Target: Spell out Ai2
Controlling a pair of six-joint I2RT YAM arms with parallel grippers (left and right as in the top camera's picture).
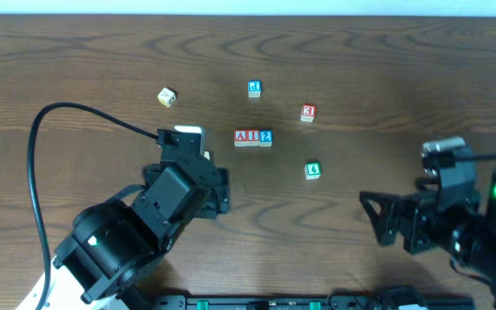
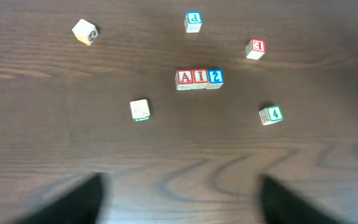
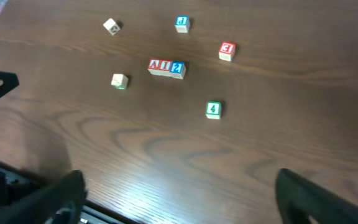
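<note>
We are looking at the left gripper (image 2: 179,208) first: its two dark fingers (image 2: 73,202) are standing wide apart at the bottom corners of the left wrist view, and nothing is sitting between them. The right gripper (image 3: 179,202) is showing the same in its own wrist view, with its fingers (image 3: 319,196) spread wide and holding nothing. Both are hovering over the near part of the wooden table (image 1: 76,52), the left one on the left side and the right one on the right, the latter well apart from the lettered row. Between the two arms and farther back, the A cube (image 1: 241,137), the I cube (image 1: 253,137) and the 2 cube (image 1: 265,137) are sitting in one straight row, touching side to side, in that order from left to right in the overhead view (the faces are reading upright there). Other cubes are lying around the row and apart from it: a blue-lettered cube (image 1: 254,88) behind it, a red 3 cube (image 1: 307,113) behind and to the right, a green 4 cube (image 1: 313,170) in front and to the right, a pale tilted cube (image 1: 167,97) far to the back left, and a plain pale cube (image 2: 140,109) in front and to the left, nearest the left gripper. A black cable (image 1: 37,146) is looping over the table beside the left arm.
</note>
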